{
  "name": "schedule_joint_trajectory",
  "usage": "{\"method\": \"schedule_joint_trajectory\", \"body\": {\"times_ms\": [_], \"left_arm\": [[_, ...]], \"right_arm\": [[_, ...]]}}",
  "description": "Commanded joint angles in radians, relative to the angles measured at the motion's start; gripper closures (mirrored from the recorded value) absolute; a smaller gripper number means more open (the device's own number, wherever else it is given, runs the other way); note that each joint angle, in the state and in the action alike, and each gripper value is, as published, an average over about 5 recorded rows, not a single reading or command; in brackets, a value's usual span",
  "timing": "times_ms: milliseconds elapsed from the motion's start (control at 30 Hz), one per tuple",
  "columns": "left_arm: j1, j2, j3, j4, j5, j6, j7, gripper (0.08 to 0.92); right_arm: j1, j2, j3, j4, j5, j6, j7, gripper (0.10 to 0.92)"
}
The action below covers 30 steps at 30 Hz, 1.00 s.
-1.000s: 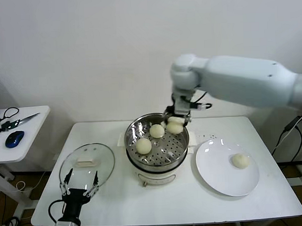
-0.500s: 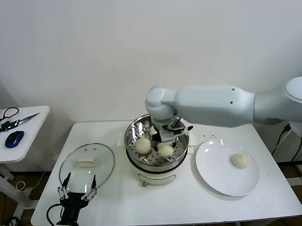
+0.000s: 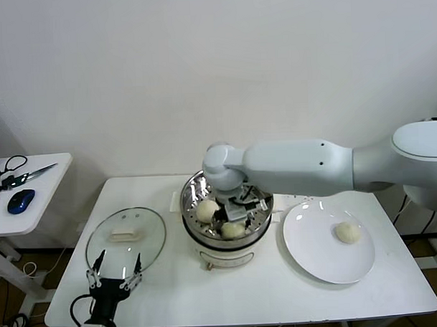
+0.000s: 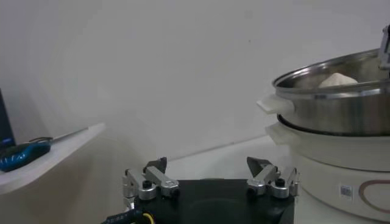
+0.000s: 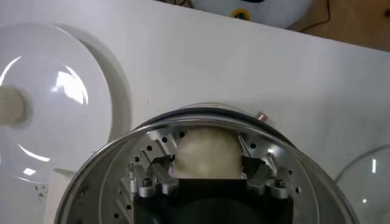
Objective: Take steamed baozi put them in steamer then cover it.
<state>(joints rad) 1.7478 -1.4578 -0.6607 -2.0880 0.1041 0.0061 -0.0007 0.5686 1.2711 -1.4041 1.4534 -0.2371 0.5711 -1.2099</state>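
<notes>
Our right gripper (image 3: 233, 219) reaches down into the steamer (image 3: 199, 239), its jaws standing apart on either side of a steamed baozi (image 5: 206, 152) that rests on the perforated tray, apparently just set there near the pot's front wall. At least one other bun (image 3: 207, 209) lies close beside it in the pot, while one more (image 3: 347, 232) waits on the white plate (image 3: 316, 257) to the right. Our left gripper (image 3: 115, 280) is parked, fingers spread and empty, at the table's near edge just in front of the cover (image 3: 146, 241), presumably to lift it once the last bun is in.
</notes>
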Motion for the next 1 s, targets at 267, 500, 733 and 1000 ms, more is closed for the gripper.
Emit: {"method": "schedule_joint_trajectory", "body": {"times_ms": [267, 500, 733, 1000], "left_arm": [[0.002, 0.003, 0.000, 0.006, 0.001, -0.002, 0.000, 0.177], [0.005, 0.008, 0.002, 0.008, 0.002, -0.005, 0.000, 0.177], [0.013, 0.017, 0.002, 0.002, 0.002, -0.007, 0.000, 0.177], [0.008, 0.020, 0.003, -0.002, -0.001, -0.006, 0.001, 0.177]], "right_arm": [[0.074, -0.084, 0.065, -0.027, 0.049, -0.025, 0.026, 0.202], [0.132, -0.215, 0.040, -0.042, 0.215, -0.175, 0.099, 0.203], [0.269, -0.429, -0.134, -0.019, 0.444, -0.575, 0.261, 0.203], [0.191, -0.685, -0.122, -0.022, 0.551, -0.876, 0.221, 0.203]]}}
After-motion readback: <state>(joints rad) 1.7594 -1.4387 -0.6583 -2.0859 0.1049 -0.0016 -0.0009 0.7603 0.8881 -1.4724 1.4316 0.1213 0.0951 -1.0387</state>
